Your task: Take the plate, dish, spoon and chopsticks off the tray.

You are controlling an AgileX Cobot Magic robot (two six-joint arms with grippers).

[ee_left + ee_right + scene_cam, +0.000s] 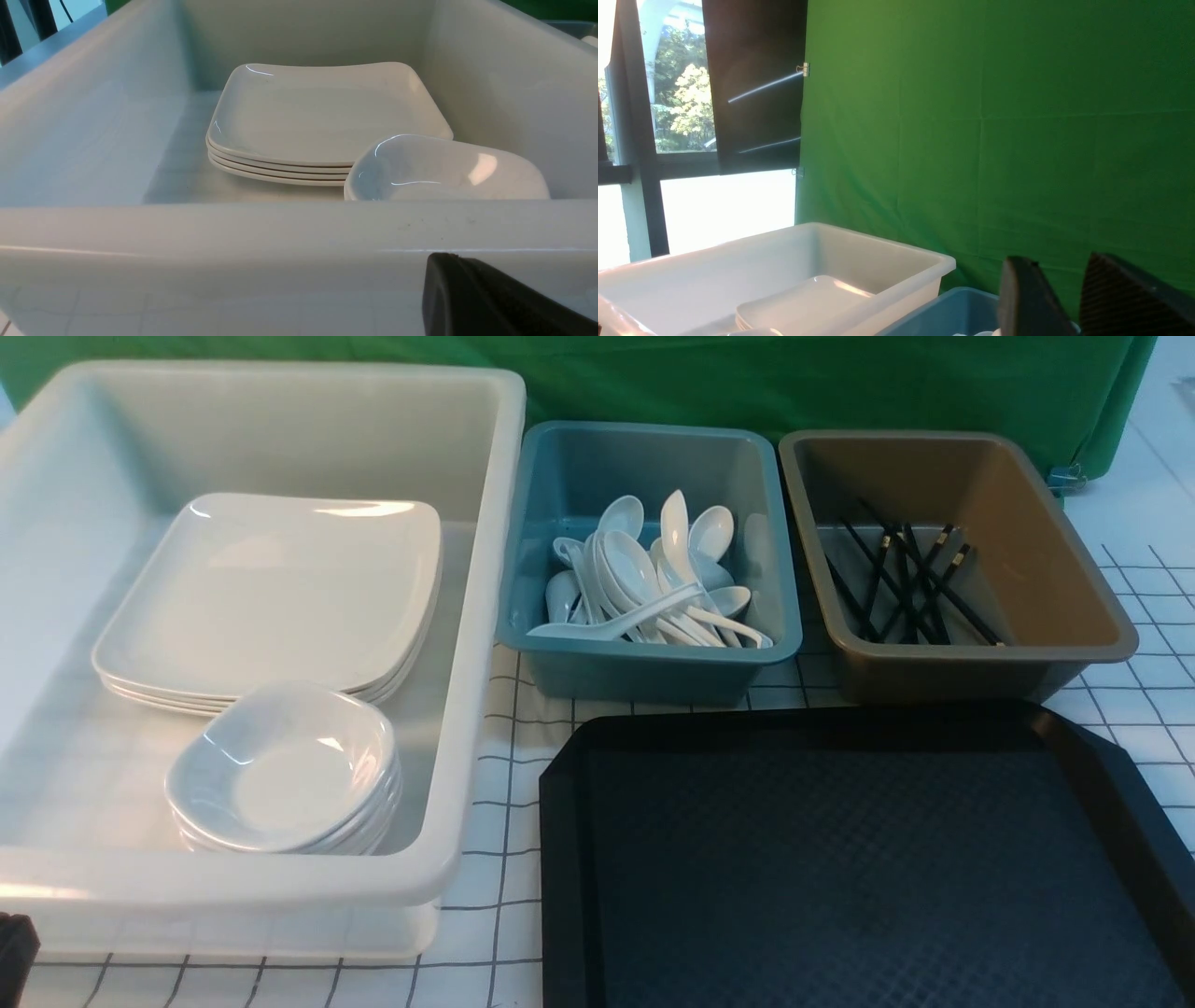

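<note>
Only the right wrist view is showing the right gripper (1064,298), fingers slightly parted, holding nothing. The left gripper (490,298), pressed shut, is peeking beside the white tub (467,859). The tray (868,859) is sitting bare; plates (271,588), spoons (644,579) and chopsticks (906,583) are lying in tubs behind it

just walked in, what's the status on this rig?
Tray-clearing looks done: the black tray is bare. Plates and small dishes are stacked in the white tub, spoons in the teal tub, chopsticks in the brown tub. The right gripper stands part open, out of the front view, holding nothing.
</note>
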